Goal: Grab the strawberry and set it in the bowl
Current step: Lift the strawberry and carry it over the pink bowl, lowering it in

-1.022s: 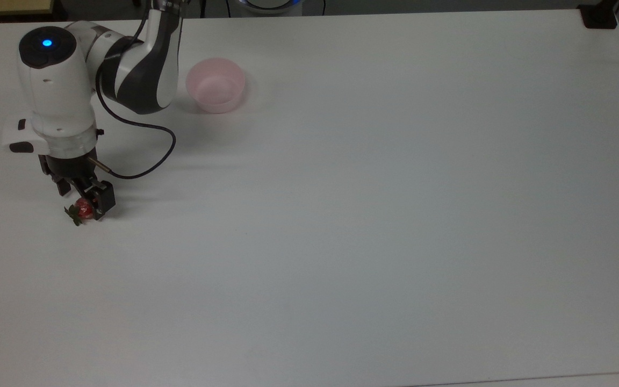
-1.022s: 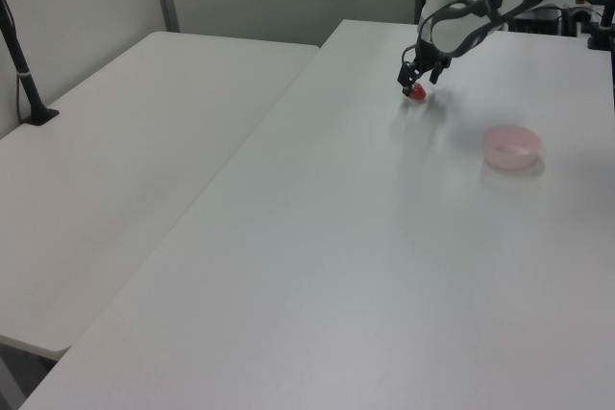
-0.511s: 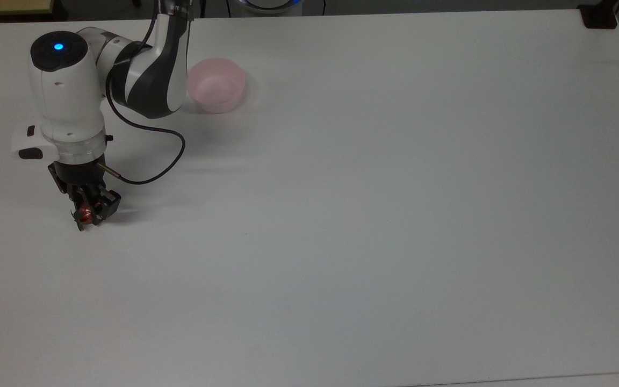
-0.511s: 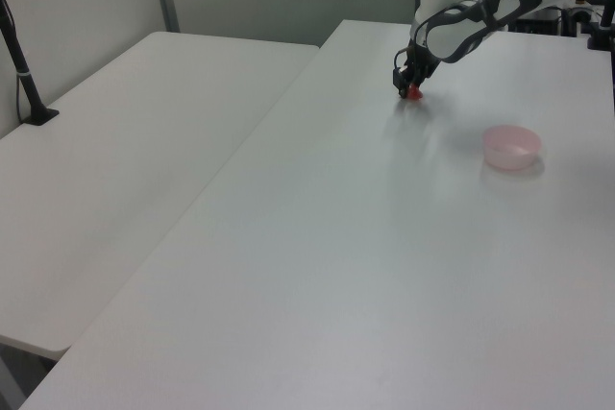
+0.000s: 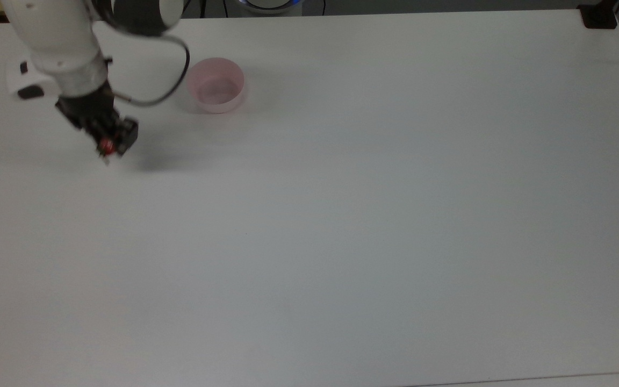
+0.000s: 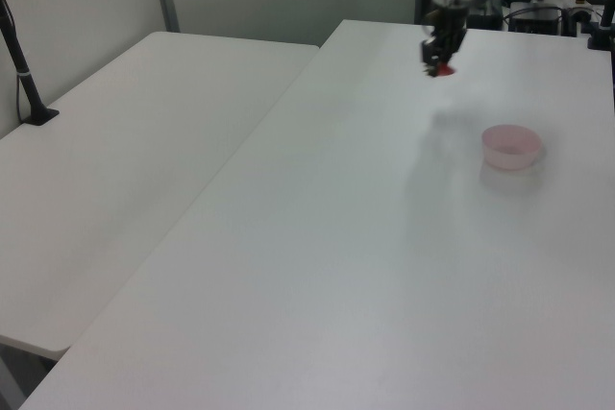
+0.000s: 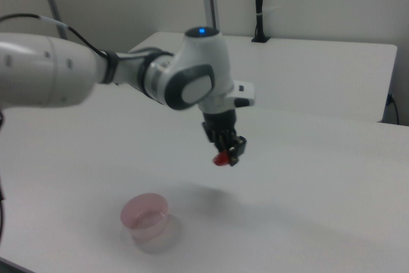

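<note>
We have the strawberry (image 7: 221, 158) pinched between the fingers of the gripper (image 7: 229, 150), hanging clear above the white table (image 5: 342, 215) with its shadow lying on the surface below. The pale pink bowl (image 5: 216, 86) stands empty, off to the top view's right of the gripper and somewhat nearer that picture's top edge; in the right view it sits lower and to the left of the held fruit. To do this step well, we judge that we should carry the strawberry level across, keep it higher than the rim, and centre it over the opening before loosening the grip, since the bowl looks light and a knock could slide it. The black cable (image 5: 175, 70) loops from the wrist toward the bowl's side, so we should watch it. Otherwise the path between looks free.
</note>
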### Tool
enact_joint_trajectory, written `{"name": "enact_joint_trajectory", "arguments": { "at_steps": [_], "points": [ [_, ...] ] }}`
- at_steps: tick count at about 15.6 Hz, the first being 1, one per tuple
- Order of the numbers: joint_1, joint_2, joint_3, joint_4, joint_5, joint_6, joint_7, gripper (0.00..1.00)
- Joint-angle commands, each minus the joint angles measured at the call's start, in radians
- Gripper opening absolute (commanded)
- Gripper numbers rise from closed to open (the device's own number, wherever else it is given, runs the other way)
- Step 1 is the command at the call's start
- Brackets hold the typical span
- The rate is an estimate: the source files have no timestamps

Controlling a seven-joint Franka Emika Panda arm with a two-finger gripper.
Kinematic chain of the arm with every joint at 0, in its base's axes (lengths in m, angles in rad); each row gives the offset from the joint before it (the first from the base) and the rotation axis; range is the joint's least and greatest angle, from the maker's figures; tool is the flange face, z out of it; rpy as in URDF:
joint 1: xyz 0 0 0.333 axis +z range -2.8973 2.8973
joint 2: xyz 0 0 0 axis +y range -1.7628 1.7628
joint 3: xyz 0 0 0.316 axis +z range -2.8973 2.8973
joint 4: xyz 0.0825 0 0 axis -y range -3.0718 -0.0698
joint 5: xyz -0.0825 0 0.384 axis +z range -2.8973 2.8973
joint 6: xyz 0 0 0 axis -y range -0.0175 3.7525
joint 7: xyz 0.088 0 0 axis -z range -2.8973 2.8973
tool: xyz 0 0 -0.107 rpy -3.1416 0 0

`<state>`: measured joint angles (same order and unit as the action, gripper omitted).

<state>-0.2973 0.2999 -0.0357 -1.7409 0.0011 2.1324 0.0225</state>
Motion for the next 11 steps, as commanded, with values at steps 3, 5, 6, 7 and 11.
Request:
{"name": "enact_joint_trajectory", "arguments": {
  "at_steps": [3, 5, 6, 7, 11],
  "points": [
    [-0.002, -0.3, 0.023, -0.251, -0.058, -0.287, -0.283, 0.18],
    [-0.002, -0.323, 0.054, -0.308, -0.101, -0.308, -0.286, 0.18],
    [-0.002, -0.323, 0.074, -0.324, -0.116, -0.318, -0.286, 0.18],
    [-0.002, -0.32, 0.088, -0.336, -0.131, -0.327, -0.285, 0.18],
    [0.001, -0.312, 0.138, -0.362, -0.135, -0.347, -0.269, 0.18]
  ]
}}
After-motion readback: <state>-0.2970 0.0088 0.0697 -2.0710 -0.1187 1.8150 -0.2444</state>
